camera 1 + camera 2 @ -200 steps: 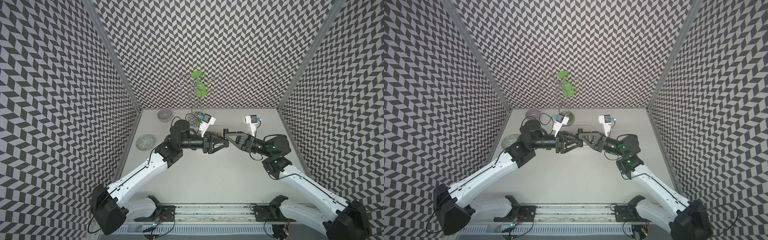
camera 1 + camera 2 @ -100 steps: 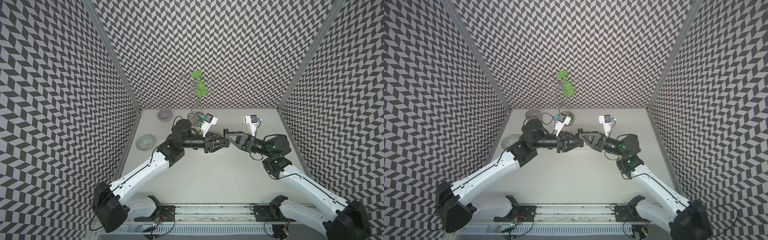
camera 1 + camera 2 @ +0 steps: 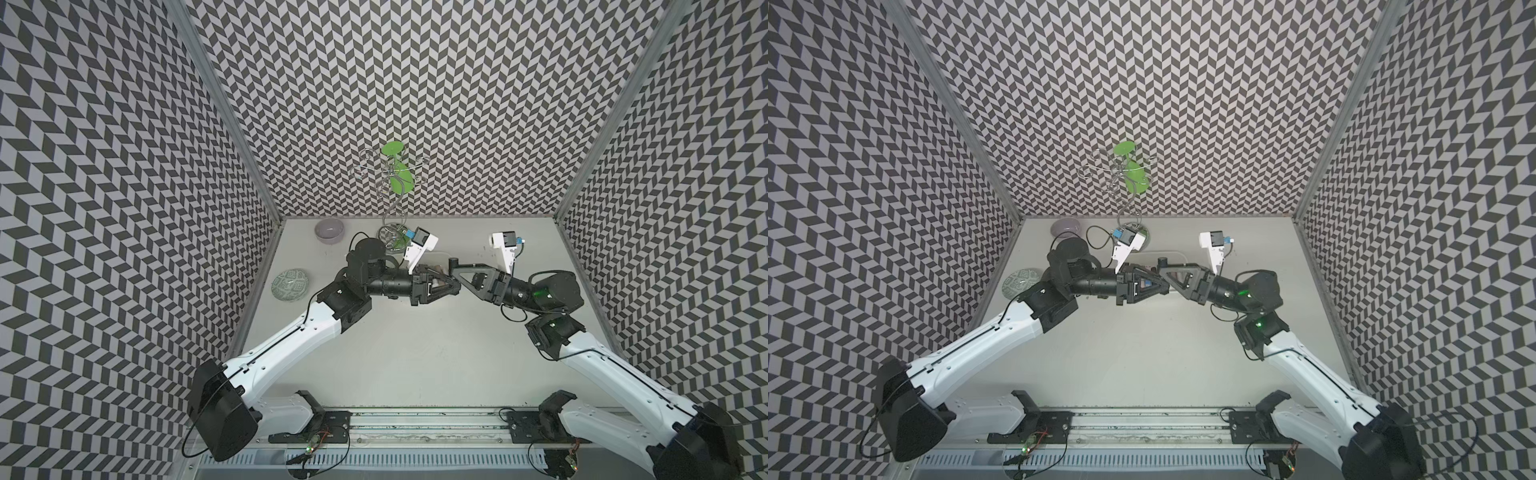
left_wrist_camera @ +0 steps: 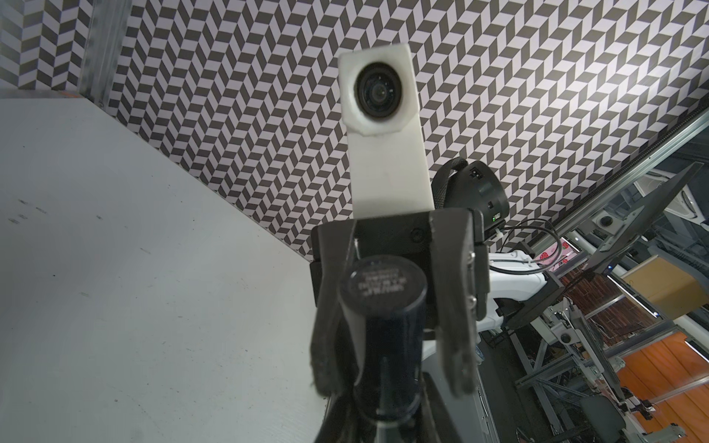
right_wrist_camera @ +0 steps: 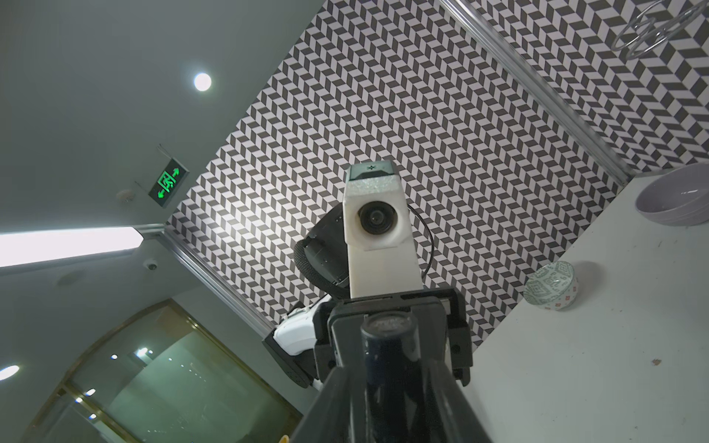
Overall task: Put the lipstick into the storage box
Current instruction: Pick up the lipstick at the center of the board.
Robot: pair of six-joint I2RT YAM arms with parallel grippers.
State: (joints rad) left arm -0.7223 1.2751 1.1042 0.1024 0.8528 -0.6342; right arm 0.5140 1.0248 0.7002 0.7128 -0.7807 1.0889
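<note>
While lipstick hangs mid-air, long axis upright, one end up, one down | left fingers clamp one end | right fingers look parted round the other | box on counter just beneath

Walls black-white chevron; bowl lilac; other bowl green-patterned; lipstick glossy black; tabletop pale grey

Occlusion / crop notes
Storage box: only rim strip vis. in a top view. Lipstick: near end cut by frame edge, both wrist views; end label blurred.
</note>
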